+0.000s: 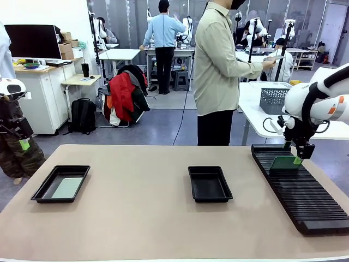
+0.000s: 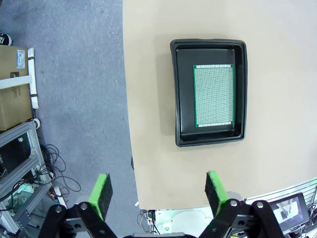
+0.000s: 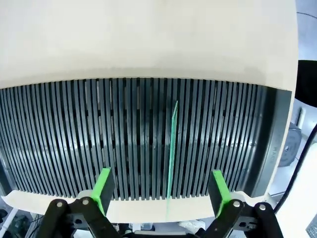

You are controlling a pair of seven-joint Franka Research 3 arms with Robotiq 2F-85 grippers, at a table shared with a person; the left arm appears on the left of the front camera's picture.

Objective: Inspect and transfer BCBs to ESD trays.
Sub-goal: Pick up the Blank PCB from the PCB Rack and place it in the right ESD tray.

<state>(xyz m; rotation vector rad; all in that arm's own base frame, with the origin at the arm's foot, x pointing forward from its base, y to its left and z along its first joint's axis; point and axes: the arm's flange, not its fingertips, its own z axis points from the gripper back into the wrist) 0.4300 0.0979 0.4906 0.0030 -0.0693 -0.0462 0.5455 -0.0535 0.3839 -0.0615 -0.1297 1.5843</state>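
Beige surface point(image 1: 136, 218): a pale green, finely perforated BCB point(image 2: 213, 95) lies flat in the left ESD tray point(image 2: 178, 99), ahead of the wide-spread left tool point(image 2: 158, 191). A bright green upright BCB point(image 3: 172, 148) stands on edge in the slotted rack point(image 3: 74, 139), between the right tool point(image 3: 161, 184)'s wide-apart fingers, touching neither.

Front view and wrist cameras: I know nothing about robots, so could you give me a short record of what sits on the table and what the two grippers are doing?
left tray: black, holds the flat board, green
middle tray: black, nothing in it
rack: long, black, slotted, on the robot's right; holds the standing board, green, on edge in a slot
left gripper: open, beside the left tray, holding nothing
right gripper: open, one finger each side of the standing board, not touching it
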